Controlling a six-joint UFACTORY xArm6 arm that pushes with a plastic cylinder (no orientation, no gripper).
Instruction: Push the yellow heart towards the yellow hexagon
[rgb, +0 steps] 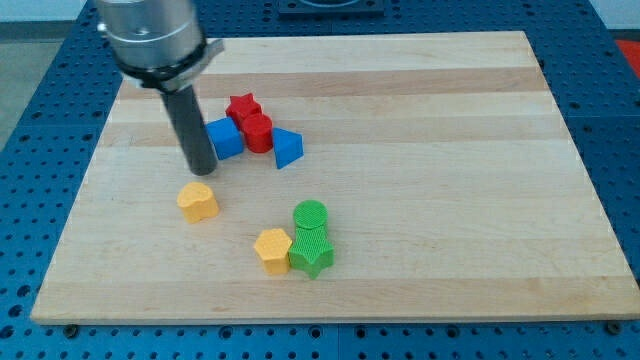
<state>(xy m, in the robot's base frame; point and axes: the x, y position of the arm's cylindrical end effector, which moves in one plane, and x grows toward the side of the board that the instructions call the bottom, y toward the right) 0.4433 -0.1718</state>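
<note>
Item: wooden surface (450, 120), pale planks, set on a blue perforated base (30, 150).

Tool: dark rod (190, 125) hung from a grey cylindrical mount (150, 30). No claw is fitted, so there is nothing to stand wide, narrow or holding; only my tip (202, 171) meets the surface.

Task pieces:
- yellow heart (198, 201), in the lower left part of the surface, just below my tip and apart from it by a small gap.
- yellow hexagon (272, 249), toward the view's lower right of the heart, near but not touching it.

Other pieces:
- green cylinder (310, 214) and green star-like block (312, 254), stacked in a close pair touching the hexagon's right side.
- red star (242, 107), red cylinder (258, 132), blue cube (224, 138) and blue triangle (287, 148), clustered just right of the rod.

Governing relation: the heart lies directly toward the view's bottom from my tip, while the hexagon lies down and to the right of the heart. Judged so, a straight downward push would send the heart past the hexagon's left; my tip would better start from the heart's upper left side.
</note>
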